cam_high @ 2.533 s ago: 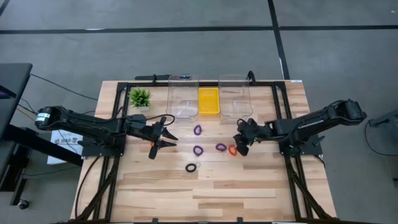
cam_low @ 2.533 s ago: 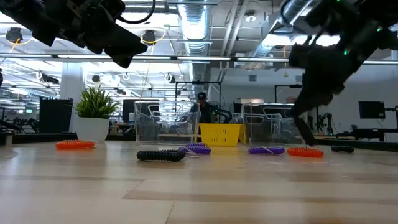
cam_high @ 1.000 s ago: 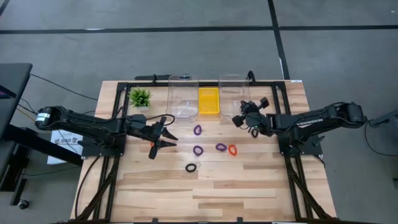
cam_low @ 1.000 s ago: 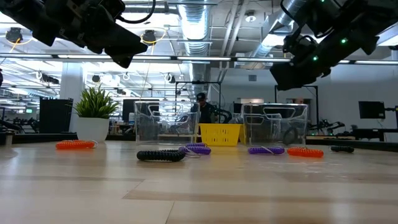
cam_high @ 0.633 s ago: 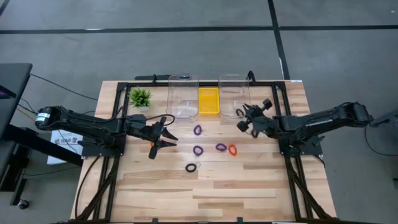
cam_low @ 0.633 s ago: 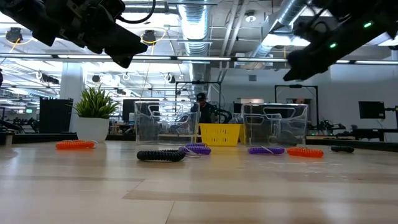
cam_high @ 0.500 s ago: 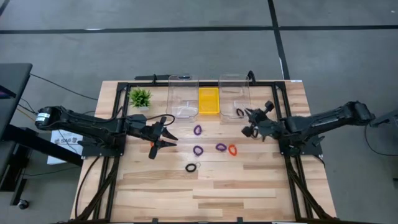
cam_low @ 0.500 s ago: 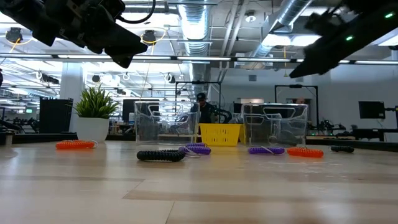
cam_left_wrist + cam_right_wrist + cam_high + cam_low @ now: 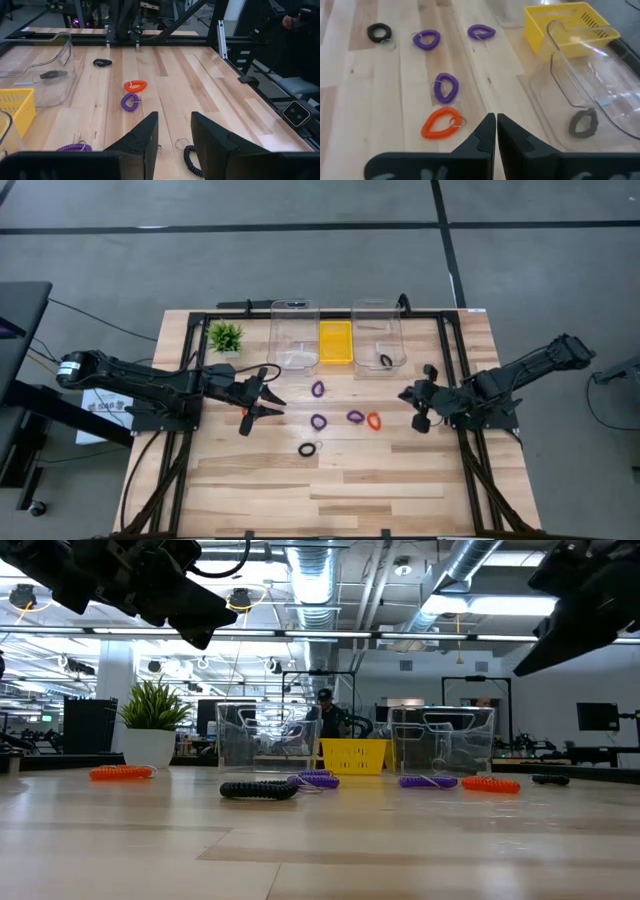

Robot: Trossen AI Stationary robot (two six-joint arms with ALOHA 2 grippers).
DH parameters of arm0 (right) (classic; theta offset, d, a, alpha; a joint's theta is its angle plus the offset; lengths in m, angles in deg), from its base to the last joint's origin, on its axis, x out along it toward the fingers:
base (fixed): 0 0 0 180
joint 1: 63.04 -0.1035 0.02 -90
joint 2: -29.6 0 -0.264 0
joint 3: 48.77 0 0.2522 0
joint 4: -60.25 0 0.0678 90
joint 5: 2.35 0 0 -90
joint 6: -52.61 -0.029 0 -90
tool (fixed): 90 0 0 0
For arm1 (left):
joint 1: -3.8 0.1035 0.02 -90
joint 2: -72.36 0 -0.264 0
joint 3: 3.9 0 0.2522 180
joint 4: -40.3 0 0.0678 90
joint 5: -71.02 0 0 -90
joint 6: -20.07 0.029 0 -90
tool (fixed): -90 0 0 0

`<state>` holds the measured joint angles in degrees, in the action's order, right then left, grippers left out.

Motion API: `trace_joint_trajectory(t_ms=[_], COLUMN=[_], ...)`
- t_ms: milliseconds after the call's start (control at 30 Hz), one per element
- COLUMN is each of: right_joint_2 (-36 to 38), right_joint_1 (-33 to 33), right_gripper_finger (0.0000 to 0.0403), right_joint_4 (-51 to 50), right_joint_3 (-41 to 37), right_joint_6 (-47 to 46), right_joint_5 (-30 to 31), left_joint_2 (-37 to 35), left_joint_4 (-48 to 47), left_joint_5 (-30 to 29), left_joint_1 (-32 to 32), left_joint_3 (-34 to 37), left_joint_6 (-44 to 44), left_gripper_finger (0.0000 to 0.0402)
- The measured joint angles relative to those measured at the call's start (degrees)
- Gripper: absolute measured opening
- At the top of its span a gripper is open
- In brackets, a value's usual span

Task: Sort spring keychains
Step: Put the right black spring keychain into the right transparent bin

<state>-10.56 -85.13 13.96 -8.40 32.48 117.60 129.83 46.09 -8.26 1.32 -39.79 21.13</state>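
Spring keychains lie on the wooden table: three purple ones (image 9: 317,389) (image 9: 318,421) (image 9: 355,416), a red-orange one (image 9: 374,421) and a black one (image 9: 307,449) near the middle. Another black one (image 9: 102,62) lies farther right, and another red-orange one (image 9: 120,772) lies at the left. One black keychain (image 9: 583,124) rests on the floor of the right clear bin (image 9: 377,330). My right gripper (image 9: 495,127) is shut and holds nothing; it hangs right of the red-orange keychain (image 9: 442,124). My left gripper (image 9: 175,135) waits open above the table's left part.
A second clear bin (image 9: 294,330) and a yellow basket (image 9: 335,342) stand beside the right bin at the far edge. A small green plant (image 9: 226,336) stands at the far left. A black frame (image 9: 450,350) runs along the table's sides.
My right gripper has drawn back from over the right clear bin toward the table's right and near edges, turning and tipping as it went. The black keychain lies in that bin.
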Motion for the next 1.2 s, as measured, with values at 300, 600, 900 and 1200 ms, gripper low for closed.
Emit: trace_joint_trajectory(t_ms=[300, 600, 900, 1200], right_joint_2=[-1.47, -7.39, -9.03, -11.1], right_joint_1=[0.09, 1.87, 6.08, 6.83], right_gripper_finger=[0.0009, 0.0031, 0.0074, 0.0094], right_joint_4=[7.56, 0.82, -7.93, -12.8], right_joint_3=[0.0, 0.0, 0.0, 0.0], right_joint_6=[0.01, -8.63, -19.91, -26.39], right_joint_5=[0.01, -0.01, -0.01, -0.14], left_joint_2=[0.0, 0.0, 0.0, 0.0], left_joint_4=[0.23, 0.28, 0.28, 0.44], left_joint_5=[0.0, -0.02, -0.01, -0.01], left_joint_1=[0.0, 0.0, 0.01, 0.0], left_joint_3=[0.0, 0.0, 0.02, 0.02], left_joint_6=[0.0, 0.0, 0.0, 0.0], left_gripper_finger=[0.0113, 0.0113, 0.0113, 0.0113])
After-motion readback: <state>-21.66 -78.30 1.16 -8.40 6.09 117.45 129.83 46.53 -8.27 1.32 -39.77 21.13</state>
